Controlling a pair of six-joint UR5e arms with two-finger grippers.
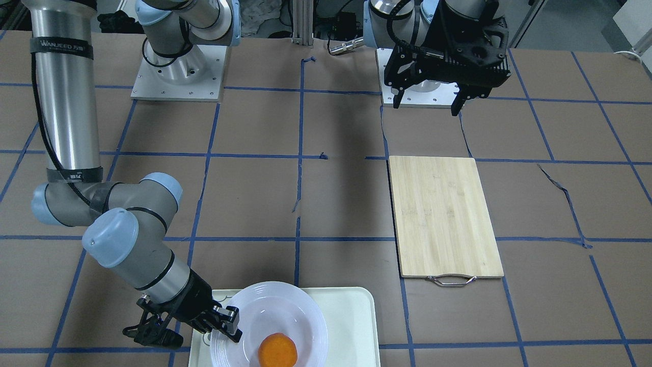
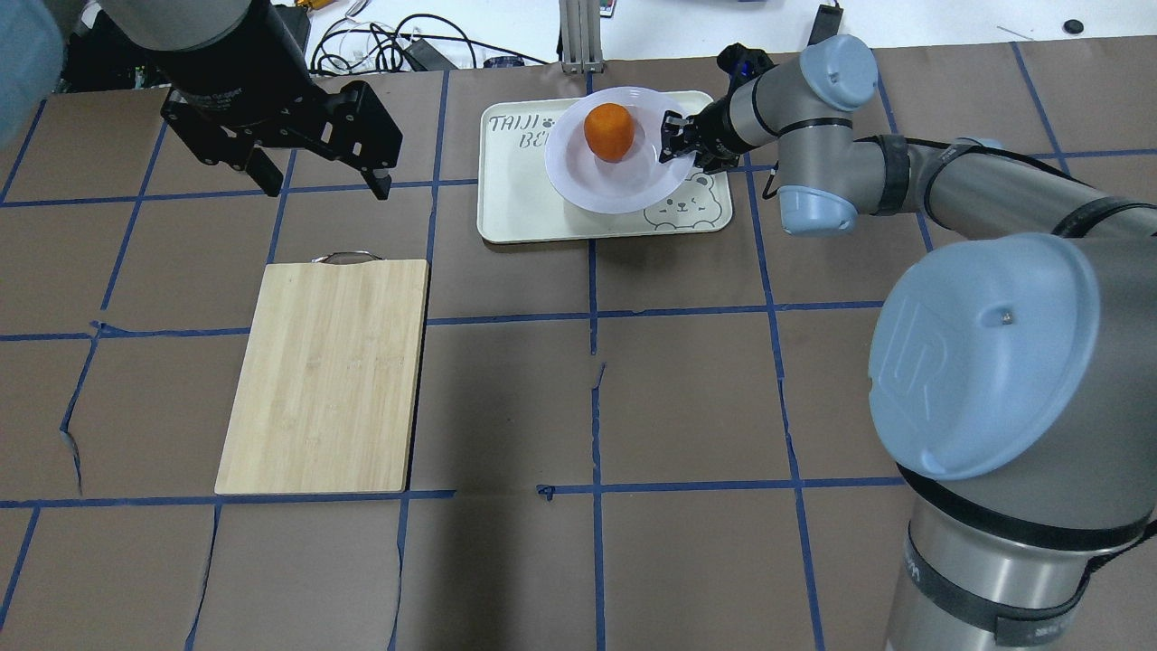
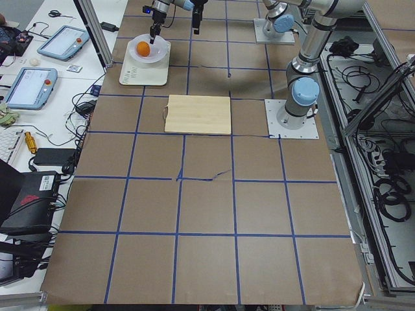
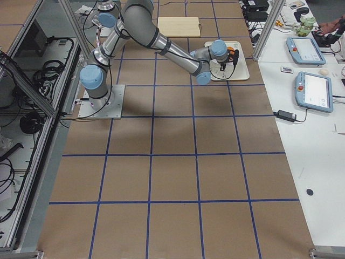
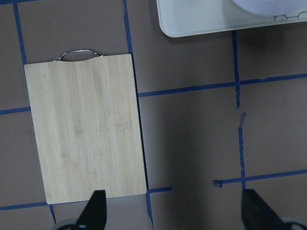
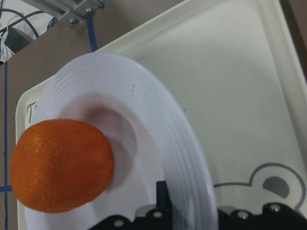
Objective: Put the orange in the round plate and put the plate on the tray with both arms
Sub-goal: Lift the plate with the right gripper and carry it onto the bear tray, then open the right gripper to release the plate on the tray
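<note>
The orange (image 2: pixel 607 132) lies in the well of the round plate (image 2: pixel 586 192), which is over the tray (image 2: pixel 515 208) at the table's far side. My right gripper (image 2: pixel 673 145) is shut on the plate's right rim, one finger (image 6: pixel 163 194) inside the rim next to the orange (image 6: pixel 62 165). In the front-facing view the same gripper (image 1: pixel 233 325) pinches the plate (image 1: pixel 300 300) over the tray (image 1: pixel 351 316). Whether the plate rests flat on the tray, I cannot tell. My left gripper (image 2: pixel 321 185) hangs open and empty high above the table, away from the tray.
A bamboo cutting board (image 2: pixel 325 375) with a metal handle lies on the left half of the brown table, below my left gripper (image 5: pixel 175 215). Tablets, cables and tools sit on the white bench (image 3: pixel 39 84) beyond the tray.
</note>
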